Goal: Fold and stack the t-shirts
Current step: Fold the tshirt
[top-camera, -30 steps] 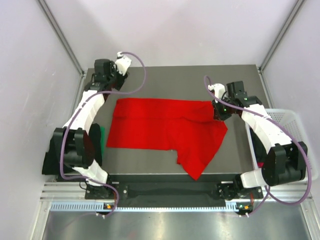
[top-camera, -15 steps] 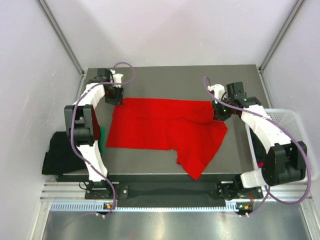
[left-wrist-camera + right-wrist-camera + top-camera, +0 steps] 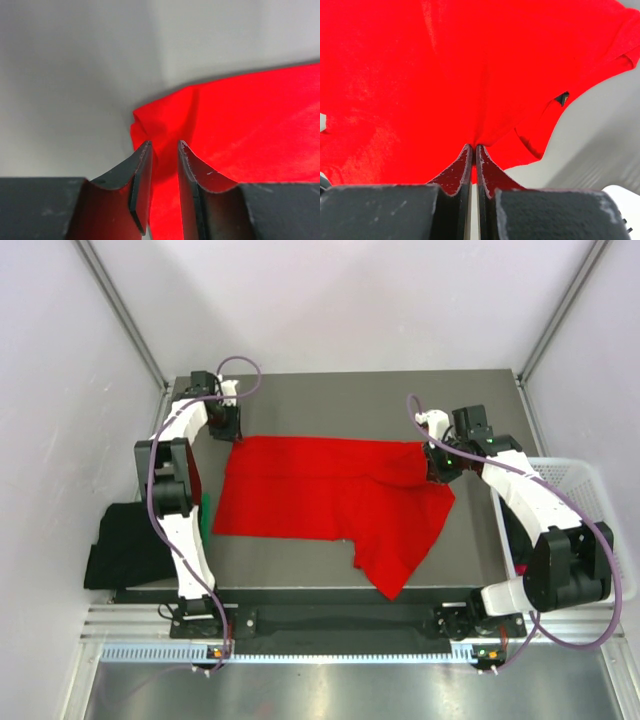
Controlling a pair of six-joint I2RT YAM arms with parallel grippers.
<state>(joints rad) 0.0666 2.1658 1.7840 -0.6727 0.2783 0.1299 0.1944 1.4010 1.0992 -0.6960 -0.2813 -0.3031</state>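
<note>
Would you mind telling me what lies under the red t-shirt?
The red t-shirt lies spread on the grey table, which shows around it. Anything else beneath is covered by the cloth.

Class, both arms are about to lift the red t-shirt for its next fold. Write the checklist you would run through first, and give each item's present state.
1. Right gripper holds the red t-shirt: ok, jaws shut on a pinch of cloth.
2. Left gripper holds the far left corner: not ok, jaws open, astride the corner.
3. Shirt lies flat: not ok, its right side is bunched and folded over.
4. Shirt wholly on the table: cannot tell, its near tip reaches the front edge.
5. Black t-shirt out of the way: ok, it lies left of the table, apart from the red one.
</note>
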